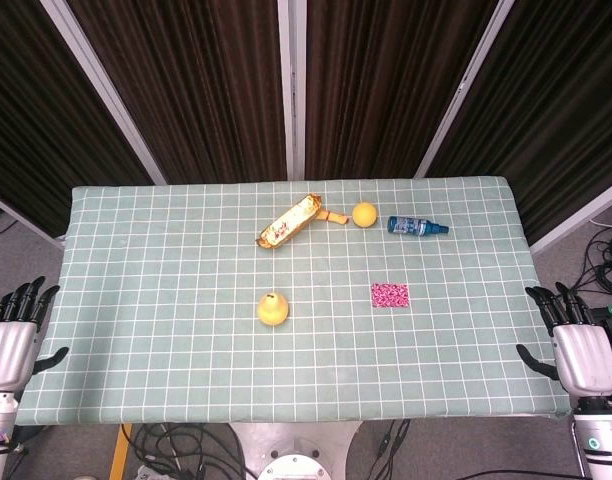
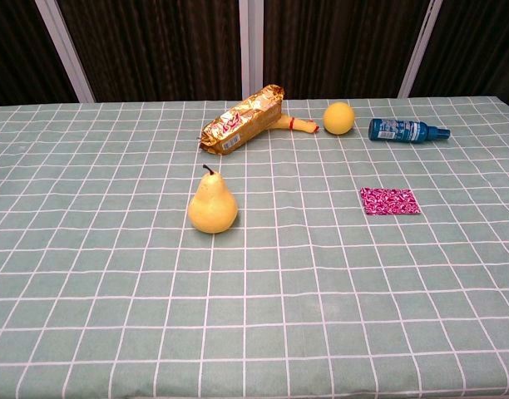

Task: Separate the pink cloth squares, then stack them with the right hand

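Left hand (image 1: 11,335) and right hand (image 1: 578,345) parked off the counter's (image 1: 166,380) near corners, fingers forward and spread, holding nothing, touching nothing. Broad bare counter along the near edge. Pink cloth squares (image 2: 389,201) flat right of centre, well apart from the pear (image 2: 212,204); snack packet (image 2: 242,121), orange (image 2: 338,118) and blue bottle (image 2: 407,130) toward the far edge.
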